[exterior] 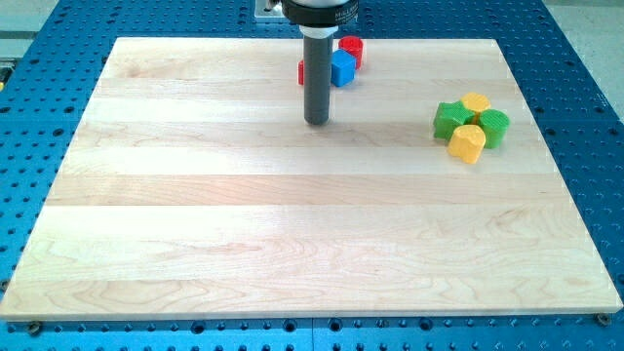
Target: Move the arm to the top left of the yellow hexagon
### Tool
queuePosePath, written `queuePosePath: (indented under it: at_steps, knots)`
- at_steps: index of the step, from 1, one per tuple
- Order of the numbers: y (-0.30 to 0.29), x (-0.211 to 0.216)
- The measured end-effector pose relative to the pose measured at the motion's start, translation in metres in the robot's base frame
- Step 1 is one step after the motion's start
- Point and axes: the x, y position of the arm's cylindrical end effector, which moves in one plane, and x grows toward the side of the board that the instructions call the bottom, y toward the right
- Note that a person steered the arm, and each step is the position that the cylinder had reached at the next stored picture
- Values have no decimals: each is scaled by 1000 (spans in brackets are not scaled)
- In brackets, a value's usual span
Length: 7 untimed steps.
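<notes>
Upper centre of the frame, my tip point(317, 122) half hides a red block point(302, 72); no claw shows on the rod. Far right, your yellow hexagon point(476, 102) sits among green blocks point(450, 120), shape blurry.

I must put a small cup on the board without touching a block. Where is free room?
Free: the whole bottom half and the view's left side of the wooden board. Crowded: the top, where my tip stands beside the blue block and red blocks, and the right cluster of green blocks and yellow blocks.
</notes>
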Motion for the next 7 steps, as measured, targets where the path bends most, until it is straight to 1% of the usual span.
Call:
queuePosePath:
  at_steps: [1,2,3,4,5,6,7]
  knots:
    - [2,-3]
    - [1,-16]
    - [6,-17]
    - [87,-16]
    - [148,-56]
    - [159,-103]
    - [159,-143]
